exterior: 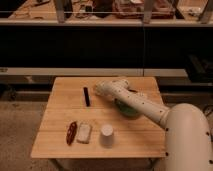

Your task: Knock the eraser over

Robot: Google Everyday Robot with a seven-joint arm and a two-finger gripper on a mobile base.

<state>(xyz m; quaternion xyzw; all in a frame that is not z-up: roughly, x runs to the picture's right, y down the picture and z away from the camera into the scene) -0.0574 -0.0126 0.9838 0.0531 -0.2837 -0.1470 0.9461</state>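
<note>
The eraser [86,96] is a slim black block lying flat on the wooden table [60,120], left of centre near the far side. My gripper [98,90] is at the end of the white arm, just right of the eraser's far end, close to it. I cannot tell if it touches the eraser.
A white cup [107,134] stands near the front edge. A pale grey-white block [83,133] and a dark red elongated object [71,132] lie to its left. A green bowl-like object [128,108] sits under the arm. A dark counter runs behind the table.
</note>
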